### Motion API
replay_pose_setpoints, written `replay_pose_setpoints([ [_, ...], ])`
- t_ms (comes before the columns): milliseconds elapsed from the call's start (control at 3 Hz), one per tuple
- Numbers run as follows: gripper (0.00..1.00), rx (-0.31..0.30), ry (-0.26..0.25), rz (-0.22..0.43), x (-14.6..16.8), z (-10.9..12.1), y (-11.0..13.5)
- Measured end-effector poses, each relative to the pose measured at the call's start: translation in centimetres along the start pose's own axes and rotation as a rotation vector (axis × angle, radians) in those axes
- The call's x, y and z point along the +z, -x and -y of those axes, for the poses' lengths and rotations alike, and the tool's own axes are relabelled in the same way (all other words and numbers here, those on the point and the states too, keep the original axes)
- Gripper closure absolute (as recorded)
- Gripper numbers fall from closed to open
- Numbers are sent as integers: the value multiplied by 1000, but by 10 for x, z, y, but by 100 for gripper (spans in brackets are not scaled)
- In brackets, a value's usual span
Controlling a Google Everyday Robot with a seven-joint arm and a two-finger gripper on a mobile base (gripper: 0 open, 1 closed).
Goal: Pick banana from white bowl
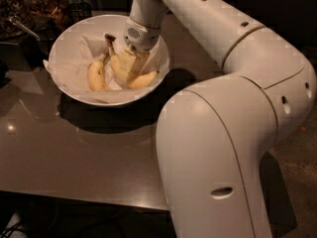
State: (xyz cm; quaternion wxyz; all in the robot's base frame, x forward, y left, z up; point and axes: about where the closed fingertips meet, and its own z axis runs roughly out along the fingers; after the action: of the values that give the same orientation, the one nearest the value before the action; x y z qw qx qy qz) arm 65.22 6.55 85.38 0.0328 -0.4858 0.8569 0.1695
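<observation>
The white bowl [64,38], lined with crumpled white paper, stands at the back left of the dark table. Two bananas lie in it. The longer curved banana [144,79] has a dark brown stem end that points up at the back. The shorter banana [96,74] lies to its left. My gripper [130,67] reaches down into the bowl from the right. Its fingers are closed around the middle of the curved banana and hide that part of it.
The dark grey table [74,152] spreads in front of the bowl. Dark clutter and a container [29,9] stand at the back left. My own large white arm and base [223,148] fill the right of the view.
</observation>
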Motion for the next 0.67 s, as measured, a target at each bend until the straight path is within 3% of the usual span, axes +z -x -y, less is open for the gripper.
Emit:
replay_pose_setpoints([
  [333, 100, -26, -53, 40, -26, -7, -9],
  [667, 100, -115, -93, 70, -50, -26, -22],
])
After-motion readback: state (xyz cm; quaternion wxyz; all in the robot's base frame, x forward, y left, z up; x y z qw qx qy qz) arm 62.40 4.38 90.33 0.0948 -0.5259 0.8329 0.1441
